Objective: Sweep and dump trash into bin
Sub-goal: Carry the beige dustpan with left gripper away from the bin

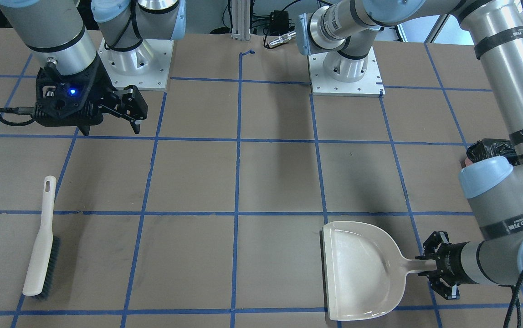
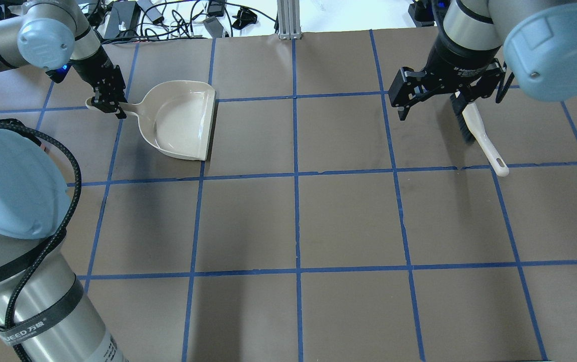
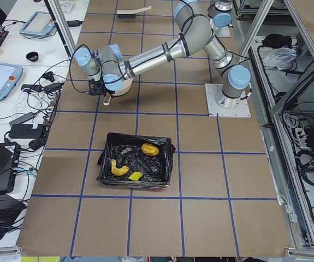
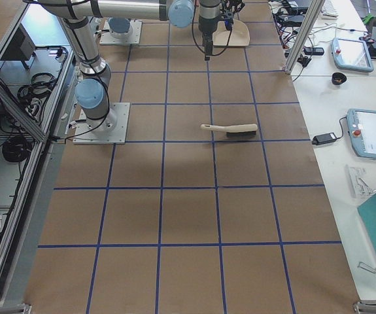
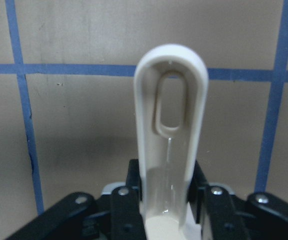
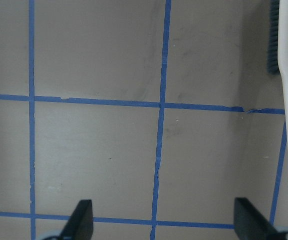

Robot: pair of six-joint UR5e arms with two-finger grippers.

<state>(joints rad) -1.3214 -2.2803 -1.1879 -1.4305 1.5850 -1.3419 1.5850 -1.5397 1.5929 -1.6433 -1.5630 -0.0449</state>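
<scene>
I am pinching the dustpan [image 2: 180, 123] by its handle in my left claw [image 2: 111, 105], the empty pan lying flat at its three o'clock overhead. My right claw [image 1: 111, 123] is hanging spread, the brush [image 2: 482, 141] loose at four o'clock, likely because the trash [image 3: 149, 148] is already sitting in the bin [image 3: 170, 144].

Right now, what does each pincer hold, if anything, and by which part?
The left pincer grips the beige plastic dustpan by its handle, behind the hanging loop. The right pincer is open and holds nothing.
</scene>
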